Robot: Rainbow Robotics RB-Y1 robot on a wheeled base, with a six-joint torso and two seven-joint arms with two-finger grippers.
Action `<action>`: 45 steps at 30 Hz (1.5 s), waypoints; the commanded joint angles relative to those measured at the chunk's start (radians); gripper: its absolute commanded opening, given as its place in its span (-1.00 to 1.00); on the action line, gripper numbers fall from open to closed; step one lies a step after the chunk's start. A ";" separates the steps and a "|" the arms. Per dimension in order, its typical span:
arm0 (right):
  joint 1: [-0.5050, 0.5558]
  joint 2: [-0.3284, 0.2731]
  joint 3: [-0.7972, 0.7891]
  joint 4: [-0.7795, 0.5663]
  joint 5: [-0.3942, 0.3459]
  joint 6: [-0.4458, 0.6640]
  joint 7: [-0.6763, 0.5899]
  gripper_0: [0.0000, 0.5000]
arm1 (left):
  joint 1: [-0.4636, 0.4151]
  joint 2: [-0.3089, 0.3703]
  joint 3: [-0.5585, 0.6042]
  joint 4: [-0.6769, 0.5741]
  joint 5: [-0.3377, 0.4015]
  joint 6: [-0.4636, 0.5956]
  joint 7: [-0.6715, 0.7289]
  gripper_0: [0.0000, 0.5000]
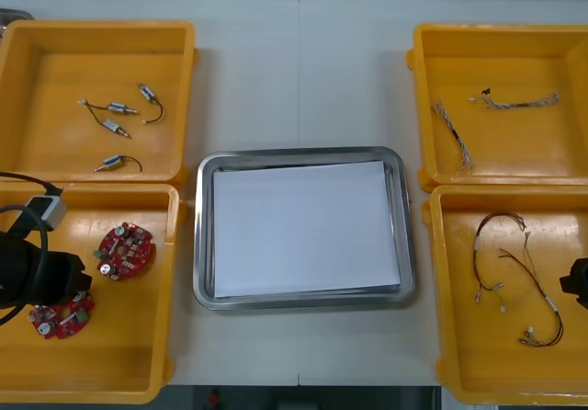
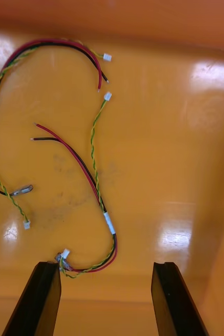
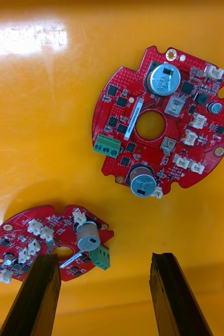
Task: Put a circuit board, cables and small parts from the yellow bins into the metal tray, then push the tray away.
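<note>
In the near left yellow bin [image 1: 129,346], the left gripper [image 3: 104,257] hangs with jaws wide over two round red circuit boards [image 3: 159,121], the closer board [image 3: 49,241] just by one finger. The right gripper [image 2: 106,265], equally wide, hovers above red and yellow cables [image 2: 85,168] in the near right bin [image 1: 459,336]. Between sits the metal tray [image 1: 207,244], white inside. Beyond, small metal parts [image 1: 115,125] lie in the far left bin [image 1: 55,51], twisted blue and white cables [image 1: 455,134] in the far right bin [image 1: 514,51].
</note>
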 commanded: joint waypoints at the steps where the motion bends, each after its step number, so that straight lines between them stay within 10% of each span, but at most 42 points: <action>1: 0.041 -0.019 0.028 0.067 -0.039 -0.067 0.062 1.00 | 0.028 0.000 -0.037 0.009 -0.032 -0.040 -0.120 1.00; 31: 0.074 -0.017 0.153 0.261 0.042 -0.298 0.140 1.00 | 0.068 0.003 -0.161 0.081 -0.133 -0.184 -0.141 1.00; 33: 0.074 -0.017 0.160 0.271 0.042 -0.304 0.139 1.00 | 0.071 0.003 -0.169 0.081 -0.145 -0.198 -0.141 0.77; 36: 0.076 -0.017 0.169 0.283 0.034 -0.324 0.139 1.00 | 0.074 0.003 -0.173 0.081 -0.151 -0.206 -0.141 -0.58; 38: 0.082 -0.014 0.171 0.286 0.031 -0.337 0.135 1.00 | 0.076 0.003 -0.175 0.082 -0.153 -0.204 -0.143 -1.00; 45: 0.094 0.004 0.173 0.295 0.030 -0.368 0.142 1.00 | 0.079 0.006 -0.173 0.081 -0.162 -0.207 -0.152 -1.00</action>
